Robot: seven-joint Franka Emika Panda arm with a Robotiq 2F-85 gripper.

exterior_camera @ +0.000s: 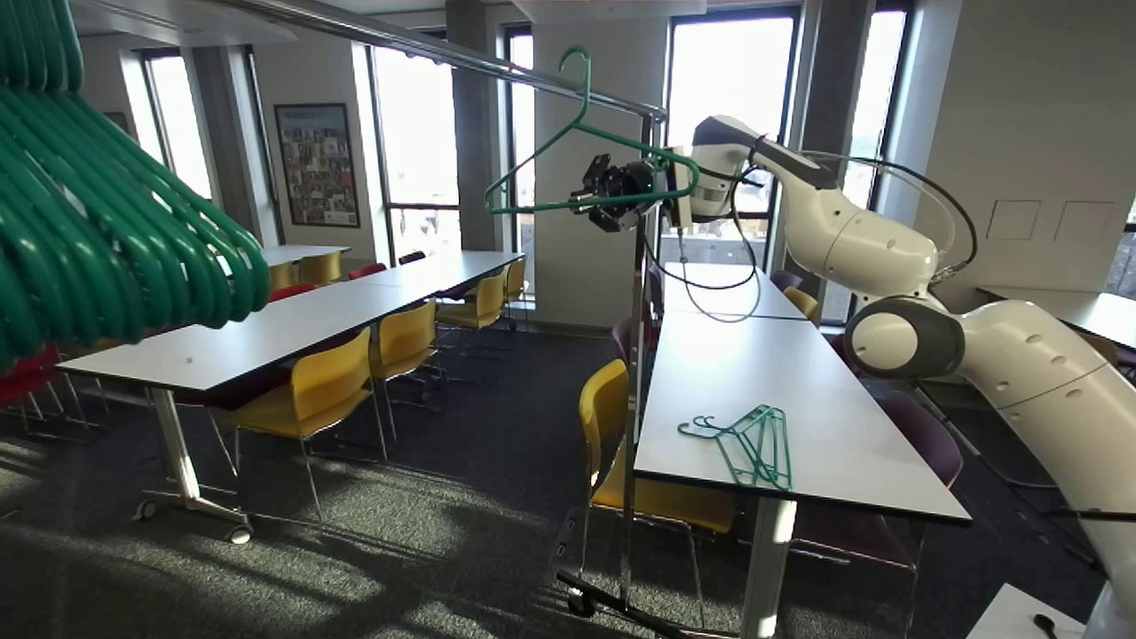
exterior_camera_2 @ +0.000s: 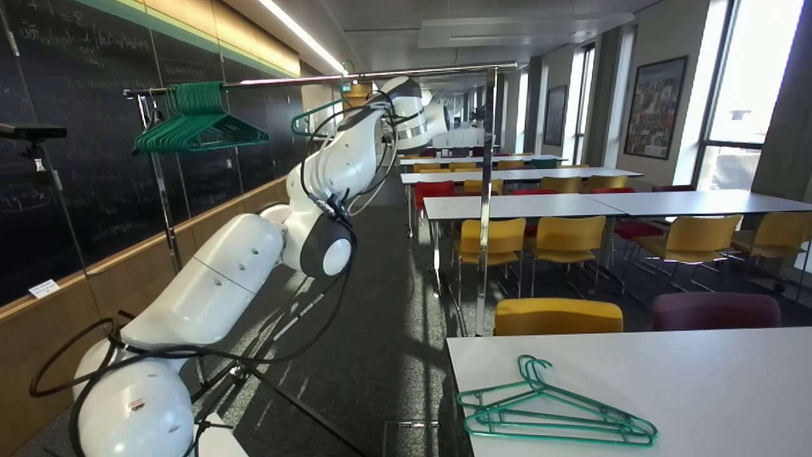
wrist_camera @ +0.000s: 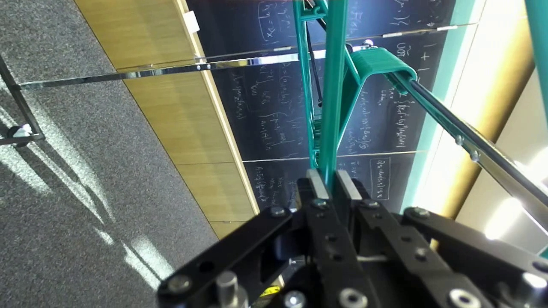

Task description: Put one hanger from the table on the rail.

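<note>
Pincer (wrist_camera: 332,184) clenched on the green hanger (wrist_camera: 334,98): in the wrist view a bar runs in between the pads (wrist_camera: 317,185). Hanger is up in the air at the rail (exterior_camera_2: 438,70), hook uppermost. In an exterior view the hook (exterior_camera: 587,80) crosses the rail line; whether it has gone over or stands in front, I can't tell.

Handling, my guess: next to no weight, probably moulded plastic. Stiff along the bars, a little spring at corners and hook. Smooth, likely slippery. My hold looks to be on the bottom bar, well below the hook, so a knock on the metal could tip or swivel it in the pads. Not delicate, but I wouldn't force the hook down.

The hold suits the job: the hook is left free. Gripping at the neck would steer better but bring my fingers too near the rail.

Spares (exterior_camera_2: 536,381) lie overlapping on the counter (exterior_camera: 834,444), two hooks showing. Should I need another, I'd pinch an outer bar, clear of the crossings, lest both come up together. Bunch (exterior_camera_2: 196,127) on the rail shows the pose wanted: hook over, body hanging.
</note>
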